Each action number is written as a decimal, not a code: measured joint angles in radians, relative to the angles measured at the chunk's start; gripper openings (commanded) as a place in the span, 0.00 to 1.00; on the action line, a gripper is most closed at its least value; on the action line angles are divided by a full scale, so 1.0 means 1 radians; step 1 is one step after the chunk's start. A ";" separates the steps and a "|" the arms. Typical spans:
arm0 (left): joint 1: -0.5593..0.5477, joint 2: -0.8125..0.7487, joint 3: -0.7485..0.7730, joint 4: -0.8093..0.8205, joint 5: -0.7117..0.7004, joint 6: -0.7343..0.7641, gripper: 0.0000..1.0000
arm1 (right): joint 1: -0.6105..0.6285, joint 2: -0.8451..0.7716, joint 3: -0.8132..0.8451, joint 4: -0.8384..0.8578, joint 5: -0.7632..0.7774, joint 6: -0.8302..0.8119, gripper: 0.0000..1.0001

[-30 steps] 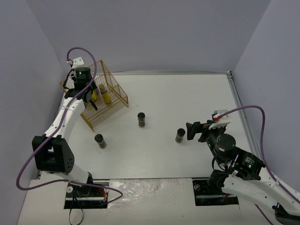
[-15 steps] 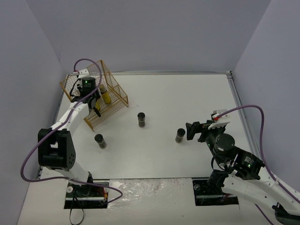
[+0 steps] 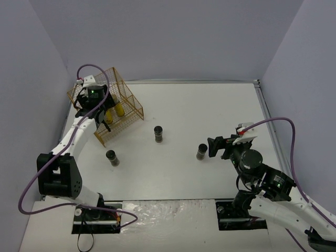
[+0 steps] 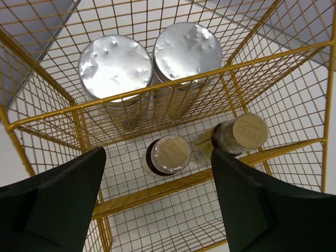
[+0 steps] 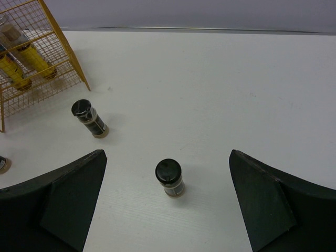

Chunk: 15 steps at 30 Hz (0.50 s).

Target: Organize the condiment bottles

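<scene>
Three dark jars stand upright and well apart on the white counter [image 3: 210, 110]: the middle jar [image 3: 158, 133], the near-left jar [image 3: 112, 157] and the right jar [image 3: 201, 151]. The right jar stands just beyond the right hand [image 5: 167, 157], whose fingers are spread wide and hold nothing. The other four bottles stand in the gold wire rack [image 3: 128, 100] at the far left corner: two silver-lidded tubs [image 4: 114, 65] side by side, touching, in the farther section, and two yellow bottles [image 4: 170, 154] with tan caps in the nearer one. The left hand [image 4: 157, 163] hangs over the rack, open and empty, with wire bars crossing between it and the lids. The rack sits close to the left wall [image 3: 37, 79]. White counter stretches between the jars and off to the far right edge.
</scene>
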<state>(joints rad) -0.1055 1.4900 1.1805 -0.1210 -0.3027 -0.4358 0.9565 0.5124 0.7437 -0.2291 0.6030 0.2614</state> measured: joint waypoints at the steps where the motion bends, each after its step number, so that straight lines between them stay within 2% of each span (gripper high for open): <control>1: 0.000 -0.018 0.000 -0.013 0.000 -0.003 0.88 | 0.000 0.001 0.000 0.000 -0.001 0.000 1.00; 7: -0.018 -0.142 0.020 -0.159 0.103 -0.009 0.96 | 0.000 0.010 0.000 0.000 -0.005 0.000 1.00; 12: -0.096 -0.180 0.070 -0.286 0.227 0.015 0.97 | 0.000 0.010 0.000 0.000 -0.006 0.000 1.00; 15: -0.155 -0.187 0.070 -0.394 0.237 0.024 0.97 | 0.000 0.010 0.000 0.000 -0.007 0.000 1.00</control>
<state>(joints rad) -0.2601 1.3030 1.2507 -0.5153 -0.0656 -0.4122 0.9565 0.5224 0.7437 -0.2291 0.5957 0.2611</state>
